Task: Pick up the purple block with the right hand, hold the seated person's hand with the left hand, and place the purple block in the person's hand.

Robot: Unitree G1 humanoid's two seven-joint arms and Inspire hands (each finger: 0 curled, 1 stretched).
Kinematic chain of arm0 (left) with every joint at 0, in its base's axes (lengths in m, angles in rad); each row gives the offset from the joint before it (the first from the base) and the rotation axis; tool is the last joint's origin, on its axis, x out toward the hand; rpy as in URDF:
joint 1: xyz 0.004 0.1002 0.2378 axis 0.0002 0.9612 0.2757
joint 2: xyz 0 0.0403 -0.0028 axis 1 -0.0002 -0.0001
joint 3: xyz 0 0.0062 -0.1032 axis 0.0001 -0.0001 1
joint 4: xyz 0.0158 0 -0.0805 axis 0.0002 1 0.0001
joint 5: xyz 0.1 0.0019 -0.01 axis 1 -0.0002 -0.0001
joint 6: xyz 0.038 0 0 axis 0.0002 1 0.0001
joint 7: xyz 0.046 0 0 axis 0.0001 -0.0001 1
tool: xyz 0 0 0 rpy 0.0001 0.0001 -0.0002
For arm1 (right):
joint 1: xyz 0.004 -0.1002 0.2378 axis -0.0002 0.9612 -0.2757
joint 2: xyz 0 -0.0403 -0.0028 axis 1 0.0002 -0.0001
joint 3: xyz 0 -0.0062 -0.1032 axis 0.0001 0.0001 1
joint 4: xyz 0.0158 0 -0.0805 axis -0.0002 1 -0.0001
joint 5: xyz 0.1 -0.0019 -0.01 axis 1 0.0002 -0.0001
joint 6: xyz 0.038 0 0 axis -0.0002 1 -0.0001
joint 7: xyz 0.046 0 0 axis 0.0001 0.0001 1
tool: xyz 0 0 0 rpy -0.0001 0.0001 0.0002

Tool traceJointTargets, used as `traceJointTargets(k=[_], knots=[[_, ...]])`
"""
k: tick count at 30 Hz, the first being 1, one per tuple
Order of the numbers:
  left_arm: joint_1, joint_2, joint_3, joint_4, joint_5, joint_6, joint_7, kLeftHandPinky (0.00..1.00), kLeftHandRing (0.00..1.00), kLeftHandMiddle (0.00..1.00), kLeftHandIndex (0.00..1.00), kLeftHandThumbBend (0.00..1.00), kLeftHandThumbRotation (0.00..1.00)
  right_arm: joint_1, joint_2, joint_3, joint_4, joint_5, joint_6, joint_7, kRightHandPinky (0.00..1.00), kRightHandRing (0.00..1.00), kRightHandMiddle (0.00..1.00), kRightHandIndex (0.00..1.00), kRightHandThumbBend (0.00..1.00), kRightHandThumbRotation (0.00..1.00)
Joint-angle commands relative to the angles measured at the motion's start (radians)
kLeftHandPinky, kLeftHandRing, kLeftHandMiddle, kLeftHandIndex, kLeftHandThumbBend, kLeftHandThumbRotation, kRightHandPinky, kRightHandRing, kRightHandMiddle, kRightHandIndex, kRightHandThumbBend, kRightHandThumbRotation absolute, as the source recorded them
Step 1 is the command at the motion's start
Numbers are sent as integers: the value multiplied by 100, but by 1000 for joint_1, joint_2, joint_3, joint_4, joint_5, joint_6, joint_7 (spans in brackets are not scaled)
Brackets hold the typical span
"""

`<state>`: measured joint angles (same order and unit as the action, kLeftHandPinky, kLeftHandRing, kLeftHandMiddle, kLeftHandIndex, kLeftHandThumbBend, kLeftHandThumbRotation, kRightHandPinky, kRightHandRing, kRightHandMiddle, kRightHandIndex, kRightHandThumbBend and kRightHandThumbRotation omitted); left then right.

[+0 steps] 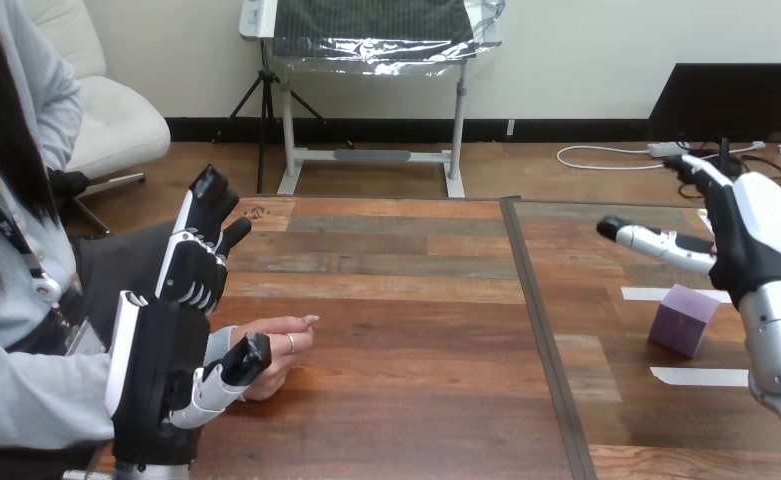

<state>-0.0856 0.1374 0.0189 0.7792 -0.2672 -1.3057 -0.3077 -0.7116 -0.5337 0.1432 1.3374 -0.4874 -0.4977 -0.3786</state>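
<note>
From where I am standing, the robot's black left hand with its white side shell (161, 360) is showing a boxy, matte palm, a narrow white plate running down its outer edge. Its fingers (198, 262) are wearing white shells over black joints and ending in black tips (the ribbed knuckle rows are looking rather like a comb). The left thumb (218, 385) is carrying a pale grey-white segment and a square black tip. The robot's right hand, black with a smooth white back shell (761, 235), is looking rounded and glossy, and the right thumb (656, 243) is showing white-grey with a black cap. Below it, the silver metal forearm (778, 350) is gleaming, cylindrical and smooth.
</note>
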Motion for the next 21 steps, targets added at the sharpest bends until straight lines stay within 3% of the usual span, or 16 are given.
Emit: traceJointTargets(k=[1, 21], knots=[[-32, -9, 7, -61, -12, -15, -5, 91, 97, 99, 97, 100, 75, -74, -24, 7, -3, 0, 18, 12, 76, 87, 86, 87, 100, 72], [9, -9, 6, -130, -13, 22, 0, 92, 97, 99, 97, 100, 74, -50, -24, 24, 9, -5, 112, 57, 78, 87, 87, 88, 100, 72]])
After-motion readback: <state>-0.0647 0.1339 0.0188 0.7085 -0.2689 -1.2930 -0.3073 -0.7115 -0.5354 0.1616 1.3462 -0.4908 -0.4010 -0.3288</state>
